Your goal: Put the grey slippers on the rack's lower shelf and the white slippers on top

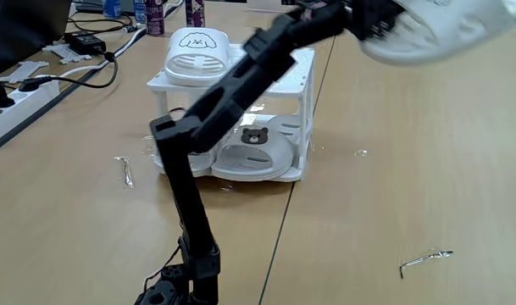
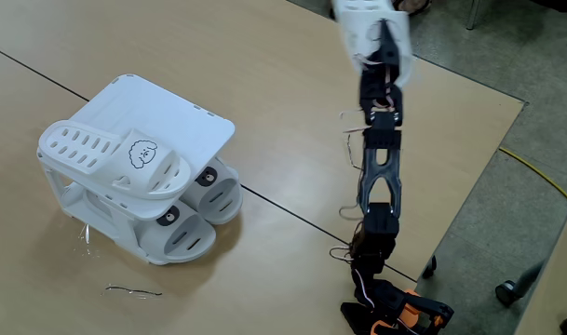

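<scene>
The white two-tier rack (image 1: 304, 102) (image 2: 185, 116) stands mid-table. One white slipper (image 1: 194, 51) (image 2: 115, 158) with a dog face lies on the left half of its smooth top in the fixed view from behind the arm. Both grey slippers (image 1: 253, 152) (image 2: 185, 233) with bear faces rest on the lower shelf (image 1: 296, 174), toes poking out. My gripper (image 1: 378, 24) (image 2: 384, 45) is raised well to the right of the rack, shut on the second white slipper (image 1: 448, 34) (image 2: 357, 23), which looks blurred.
A power strip (image 1: 24, 97), black cables (image 1: 88, 51) and bottles (image 1: 169, 13) sit along the far left. Bent wire bits (image 1: 124, 171) (image 1: 423, 258) lie on the wood. The table edge (image 2: 483, 172) runs close to the arm's base (image 2: 395, 312).
</scene>
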You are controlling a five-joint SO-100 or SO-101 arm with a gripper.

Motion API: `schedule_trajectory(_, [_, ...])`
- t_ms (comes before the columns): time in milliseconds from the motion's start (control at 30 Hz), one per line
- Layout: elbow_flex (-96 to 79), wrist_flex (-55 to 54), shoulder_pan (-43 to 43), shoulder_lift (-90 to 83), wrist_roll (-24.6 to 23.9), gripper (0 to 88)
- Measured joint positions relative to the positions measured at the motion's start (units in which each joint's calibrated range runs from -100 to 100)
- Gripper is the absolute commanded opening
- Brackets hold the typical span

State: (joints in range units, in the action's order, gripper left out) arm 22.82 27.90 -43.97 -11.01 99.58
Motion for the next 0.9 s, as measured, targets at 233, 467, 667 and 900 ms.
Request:
schedule_trajectory(233, [-10.33, 0.00, 19.03, -6.60, 0.00, 0.8])
schedule_trajectory(467, [-10.51, 0.00, 36.18, -6.68, 0.00, 0.8])
schedule_trajectory(667, [-8.09, 0.00, 41.12, 0.33, 0.00, 0.8])
schedule_trajectory(900, [4.04, 0.00, 41.35, 15.59, 0.00, 0.8])
